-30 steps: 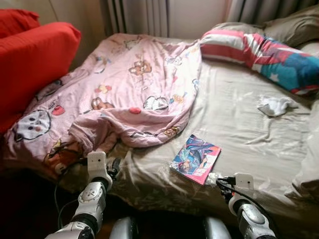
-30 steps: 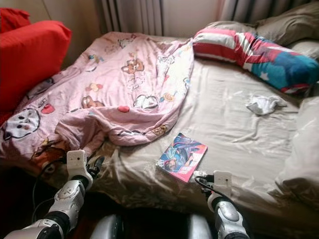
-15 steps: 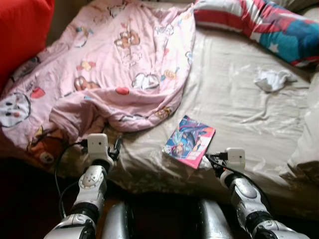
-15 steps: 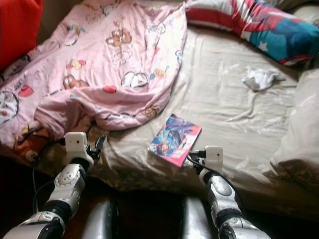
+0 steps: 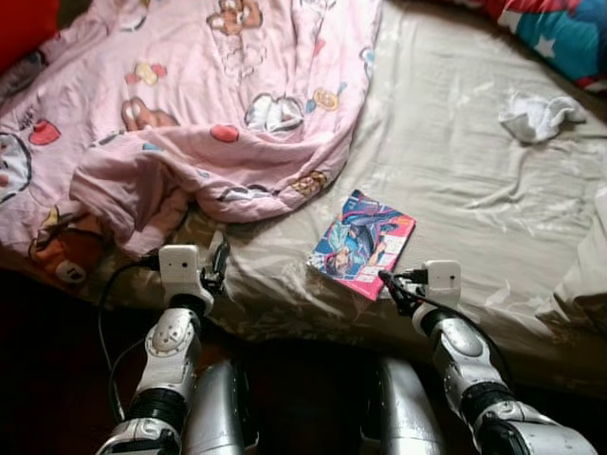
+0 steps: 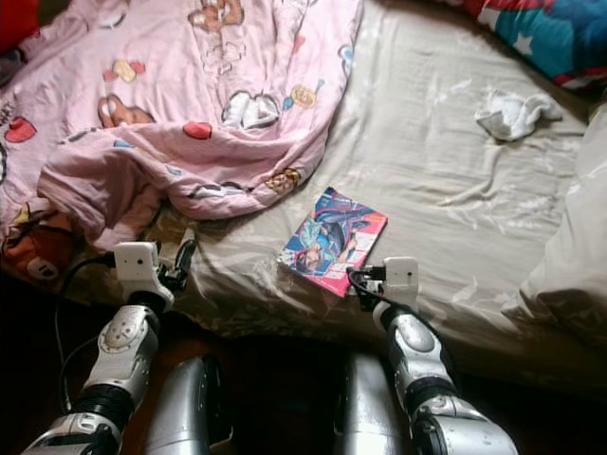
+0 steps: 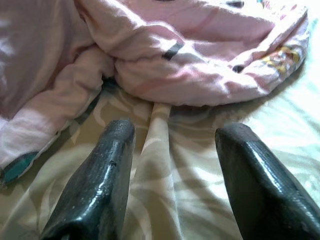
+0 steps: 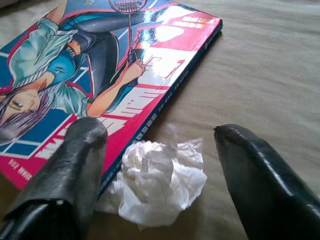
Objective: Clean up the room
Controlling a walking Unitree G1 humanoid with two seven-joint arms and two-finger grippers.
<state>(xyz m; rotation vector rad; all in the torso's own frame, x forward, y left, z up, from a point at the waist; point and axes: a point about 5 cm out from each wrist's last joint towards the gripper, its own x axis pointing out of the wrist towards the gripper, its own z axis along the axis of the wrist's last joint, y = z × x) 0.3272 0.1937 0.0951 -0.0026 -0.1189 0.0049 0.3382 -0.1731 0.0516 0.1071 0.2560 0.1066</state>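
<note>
At the near edge of the bed (image 5: 455,180), the right tool (image 8: 160,150) hangs low over the sheet with its two black fingers apart, and a crumpled white tissue (image 8: 157,175) lies on the sheet between them. The tissue touches the near edge of a comic book (image 5: 363,243), which lies flat on the beige sheet with its glossy cover up. One finger sits over the book's cover, the other over bare sheet.

The left tool (image 7: 170,165) is also at the bed's near edge, its fingers apart over a fold of sheet, just short of the bunched hem of a pink cartoon blanket (image 5: 209,114). It holds nothing.

The step in hand looks to be picking up the tissue as litter. The next move calls for lowering the right tool so the fingers straddle the paper alone, then closing gently; the finger over the cover would need to clear the book's edge, or it may catch the book as well.

Farther up the bed, well apart from both tools, a white crumpled cloth (image 5: 539,114) lies on the sheet, and beyond it a striped pillow (image 5: 569,28) at the head.
</note>
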